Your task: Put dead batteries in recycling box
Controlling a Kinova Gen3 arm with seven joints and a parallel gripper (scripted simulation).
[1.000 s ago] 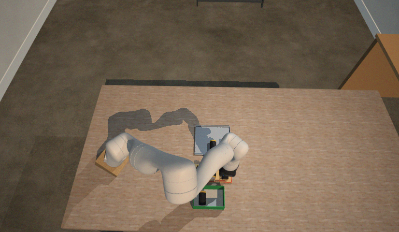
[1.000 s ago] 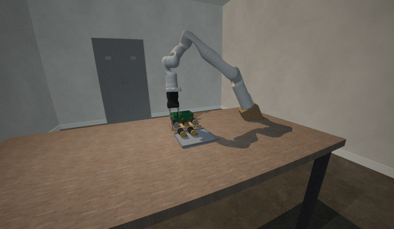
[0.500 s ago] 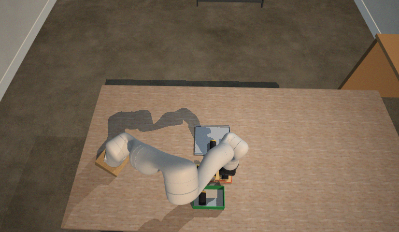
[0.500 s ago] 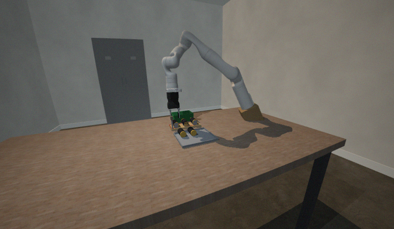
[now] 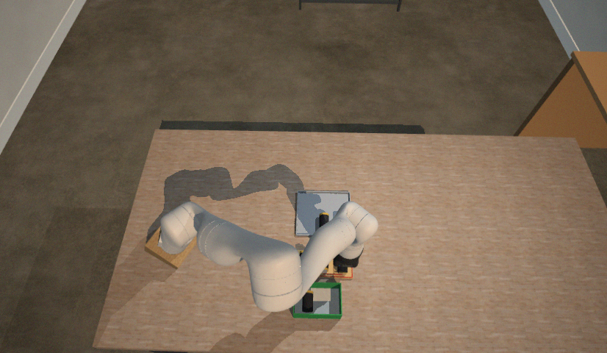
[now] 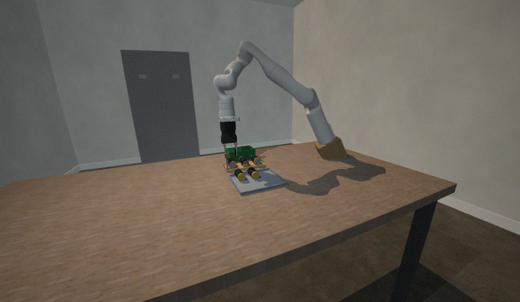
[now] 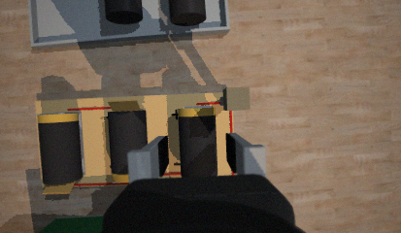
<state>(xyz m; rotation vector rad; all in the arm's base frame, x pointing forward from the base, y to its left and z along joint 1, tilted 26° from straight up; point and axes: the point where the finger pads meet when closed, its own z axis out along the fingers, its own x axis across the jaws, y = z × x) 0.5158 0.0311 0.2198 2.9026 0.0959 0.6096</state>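
In the wrist view, the gripper (image 5: 346, 261) (image 6: 231, 158) (image 7: 197, 148) is seen with its fingers parted, one on each side of the right-hand battery (image 6: 231, 163) (image 7: 197, 143); nothing is clamped. This battery is laid lengthwise in the holder (image 5: 349, 276) (image 7: 158, 116), its yellow end pointed towards the grey tray (image 5: 297, 215) (image 6: 265, 186) (image 7: 34, 24). Its lower end is hidden by the black gripper body.

Beside it in the holder, the middle battery (image 6: 243, 161) (image 7: 127, 141) is turned the opposite way, with its yellow end towards the green recycling box (image 5: 341, 300) (image 6: 243, 154) (image 7: 76, 224). The left-hand battery (image 6: 255, 160) (image 7: 61, 150) is placed with its yellow end towards the tray. On the tray, two more are held side by side: one battery nearer the arm's base (image 5: 323, 220) (image 6: 254, 173) (image 7: 123, 10) and one farther from it (image 6: 240, 175) (image 7: 187, 11). A single battery (image 5: 307, 302) is contained in the box, which is stood upright on the table (image 5: 463, 219) (image 6: 149, 224) (image 7: 328, 121).

A small black plus mark (image 7: 175, 115) and a minus mark (image 7: 178, 164) can be read on the holder, just left of the straddled battery. Red lines are drawn near the holder's edges
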